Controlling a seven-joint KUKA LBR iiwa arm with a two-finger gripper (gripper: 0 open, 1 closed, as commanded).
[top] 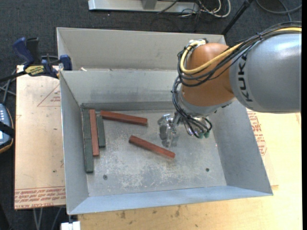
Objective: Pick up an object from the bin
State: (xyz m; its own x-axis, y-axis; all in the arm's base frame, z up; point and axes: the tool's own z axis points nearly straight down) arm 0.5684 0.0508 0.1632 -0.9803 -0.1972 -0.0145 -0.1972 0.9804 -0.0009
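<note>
The end effector hangs over the right half of a red-brown bar lying aslant in the middle of the bin. Whether it is spread or closed cannot be told. The bar looks stiff, light and narrow, so grip across its width near the centre.

Black capital letters "KUK" stand on the grey arm link, reading along its curved side. Any further letters there cannot be made out.

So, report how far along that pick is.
Done: the gripper is low inside the bin, at the right end of the slanted red-brown bar in the middle. In hand: nothing visibly lifted; that bar lies flat on the floor. Left: the grasp and the lift. The upper red-brown bar and the left-wall bars lie apart from the gripper.
</note>
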